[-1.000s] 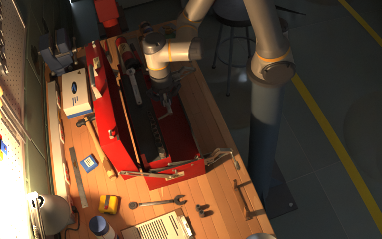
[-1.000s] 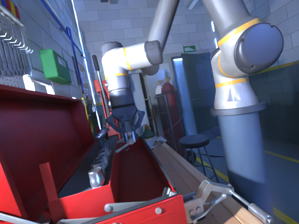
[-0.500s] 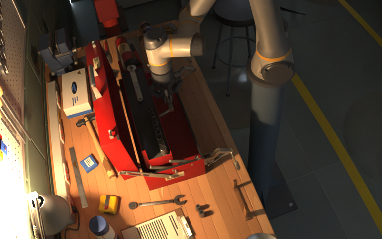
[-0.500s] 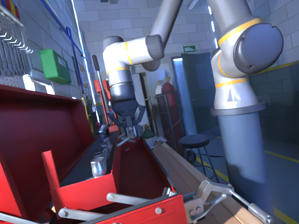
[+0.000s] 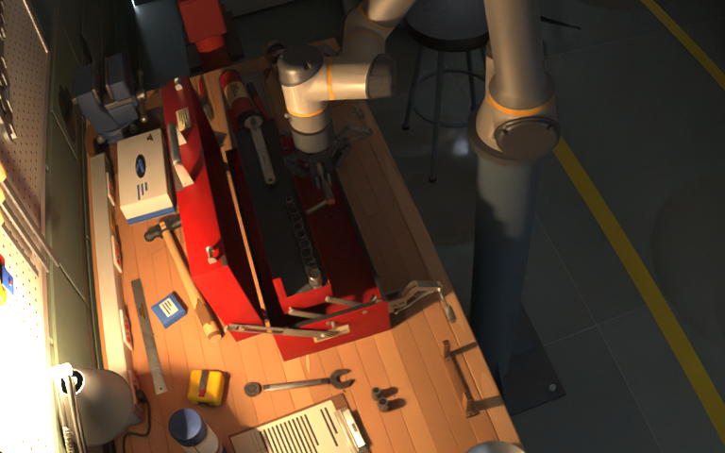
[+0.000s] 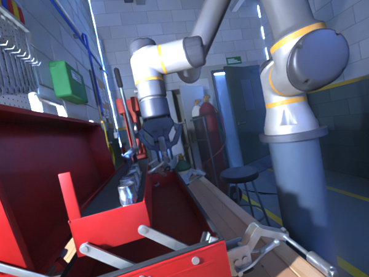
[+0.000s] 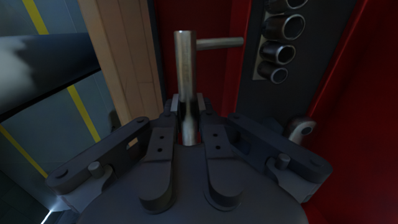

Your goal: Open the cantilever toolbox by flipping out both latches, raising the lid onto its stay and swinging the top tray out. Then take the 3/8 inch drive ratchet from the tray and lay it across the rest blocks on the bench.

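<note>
A steel bar (image 7: 185, 81) sits between the fingers of my gripper (image 7: 186, 107), which is closed on it. The bar is the top tray's handle; a cross rod (image 7: 219, 43) runs from its far end. The red cantilever toolbox (image 5: 278, 229) stands open on the bench, lid (image 5: 195, 176) raised at the back. The black-lined top tray (image 5: 278, 213) is partway swung up and out. It carries a row of sockets (image 5: 300, 235) and a ratchet (image 5: 262, 149). My gripper (image 5: 323, 179) hangs over the box's far end, beside the tray. A flipped-out latch (image 5: 417, 293) lies at the near end.
A pegboard wall, a vise (image 5: 109, 99) and a white box (image 5: 143, 173) stand behind the toolbox. A hammer (image 5: 187, 278), a ruler, a yellow tape measure (image 5: 206, 385), a spanner (image 5: 299, 383), two small blocks (image 5: 380, 398) and a clipboard lie on the near bench. My arm's pedestal (image 5: 502, 256) stands right of the bench.
</note>
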### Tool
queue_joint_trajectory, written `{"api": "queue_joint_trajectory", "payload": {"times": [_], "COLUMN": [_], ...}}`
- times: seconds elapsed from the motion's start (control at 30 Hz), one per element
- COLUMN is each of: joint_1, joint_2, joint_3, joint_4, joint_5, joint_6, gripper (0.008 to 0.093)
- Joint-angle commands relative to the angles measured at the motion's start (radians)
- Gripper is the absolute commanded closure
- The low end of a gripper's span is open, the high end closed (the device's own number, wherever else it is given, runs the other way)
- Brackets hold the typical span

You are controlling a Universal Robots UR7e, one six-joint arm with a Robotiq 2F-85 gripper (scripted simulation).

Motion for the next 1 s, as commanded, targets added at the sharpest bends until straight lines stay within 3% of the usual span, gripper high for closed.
{"api": "queue_joint_trajectory", "payload": {"times": [0.0,0.97], "joint_1": [0.0,-0.031], "joint_2": [-0.006,-0.138], "joint_3": [0.002,0.064], "joint_4": [0.005,0.074], "joint_5": [-0.001,-0.001], "joint_6": [-0.001,-0.031], "gripper": [0.0934,0.0934]}}
